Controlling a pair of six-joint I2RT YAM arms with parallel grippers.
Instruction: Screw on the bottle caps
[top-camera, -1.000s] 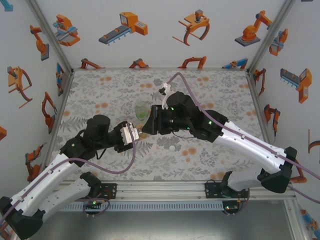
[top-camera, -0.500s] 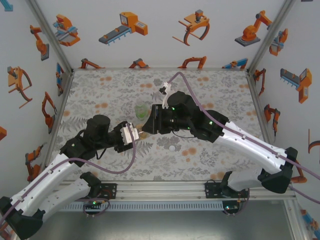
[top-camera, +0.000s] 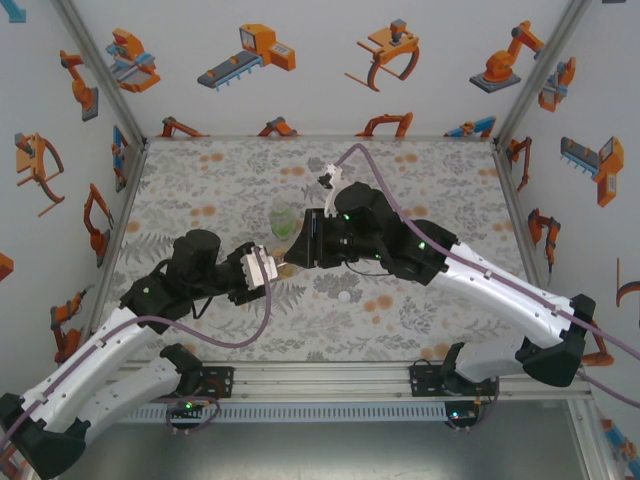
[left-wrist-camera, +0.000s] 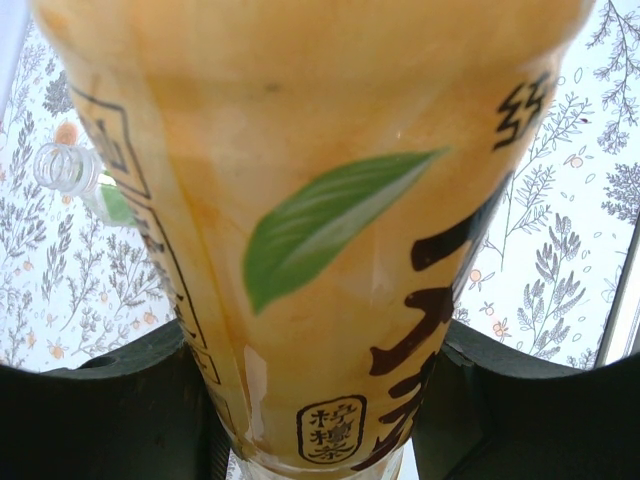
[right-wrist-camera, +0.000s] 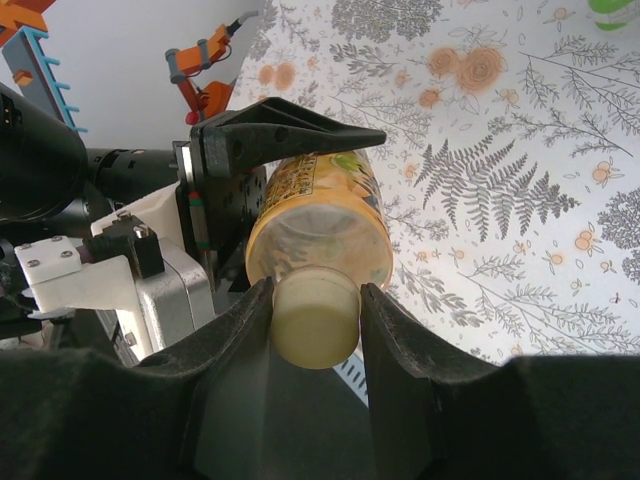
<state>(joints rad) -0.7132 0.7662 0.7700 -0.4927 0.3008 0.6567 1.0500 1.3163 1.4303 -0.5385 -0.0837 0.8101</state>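
left end effector (left-wrist-camera: 320, 400): clamped on the yellow-orange bottle (left-wrist-camera: 320, 200)
right end effector (right-wrist-camera: 315, 292): narrow, both fingers (right-wrist-camera: 250, 320) pressed against the pale yellow cap (right-wrist-camera: 315, 325)
pale yellow cap: seated on the neck of the yellow-orange bottle
yellow-orange bottle: held between the two end effectors, above the tabletop (top-camera: 200, 190)
green-tinted bottle (top-camera: 283, 218): on the tabletop, just behind the end effectors
white cap (top-camera: 345, 296): loose on the tabletop, near the right arm
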